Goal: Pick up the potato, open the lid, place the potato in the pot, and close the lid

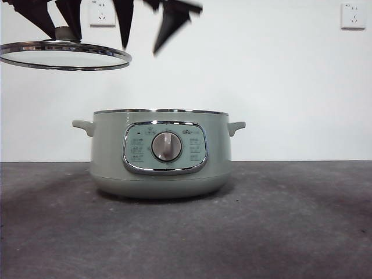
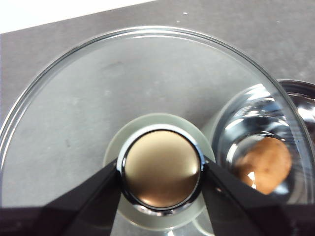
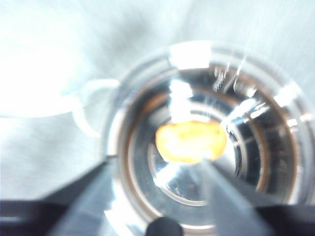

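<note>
One pot (image 1: pixel 160 154) stands nearest on the dark table (image 1: pixel 302 232), squat and sage green, its chrome-framed control panel (image 1: pixel 165 147) and single silver dial (image 1: pixel 167 146) facing forward, with two small side handles, one at each end; its top is uncovered. Inside it lies the one potato (image 3: pixel 191 141), orange-brown, resting on the shiny metal bottom; the right wrist view looks down onto it, blurred, and the left wrist view shows it through the glass (image 2: pixel 263 164). The front view cannot show the potato, since the pot's wall stands in the way. The right gripper (image 3: pixel 157 169) hangs above the open pot, its two jaws spread apart with nothing between them. One lid (image 1: pixel 64 55) is held in the air, up and to one side of the pot, well clear of its rim, roughly level. The left gripper (image 2: pixel 161 169) pinches the lid's round knob (image 2: pixel 161 168) from both sides. Behind everything rises a white wall (image 1: pixel 279 87) bearing two sockets, one (image 1: pixel 102 13) behind the dark jaws, the other (image 1: pixel 353 15) near the far upper corner.
</note>
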